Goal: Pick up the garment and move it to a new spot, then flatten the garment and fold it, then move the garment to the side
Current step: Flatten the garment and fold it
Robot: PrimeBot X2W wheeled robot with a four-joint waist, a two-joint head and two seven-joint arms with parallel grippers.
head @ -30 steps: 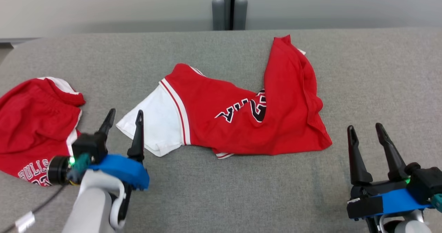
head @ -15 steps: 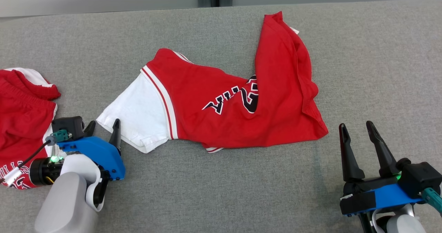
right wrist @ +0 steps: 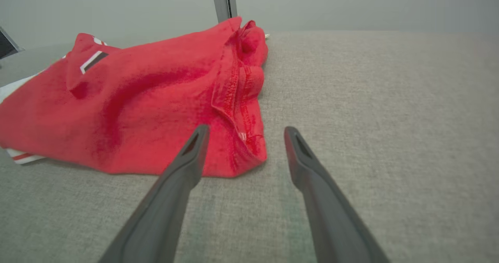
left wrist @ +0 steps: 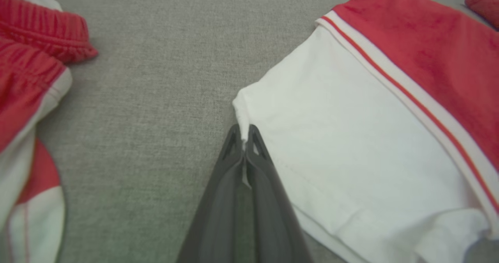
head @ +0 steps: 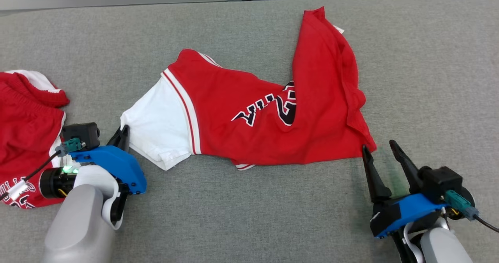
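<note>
- The left gripper (left wrist: 245, 136) is clenched on the corner of the garment's white sleeve (left wrist: 331, 146). The right gripper (head: 380, 148) stands spread and holds nothing.
- The garment (head: 249, 111) lies crumpled on the grey surface (head: 249, 216), its long axis running left to right between the arms. Its red hem corner is just beside the right gripper, probably that arm's next grab.
- The left wrist view shows white cloth pinched between the fingers (left wrist: 222, 200), a detail the head view hides.
- Red shorts (head: 27, 138) lie apart, further left.

1 jersey (head: 249, 111), 1 pr shorts (head: 23, 138), 1 L hand (head: 122, 132), 1 R hand (head: 378, 146).
</note>
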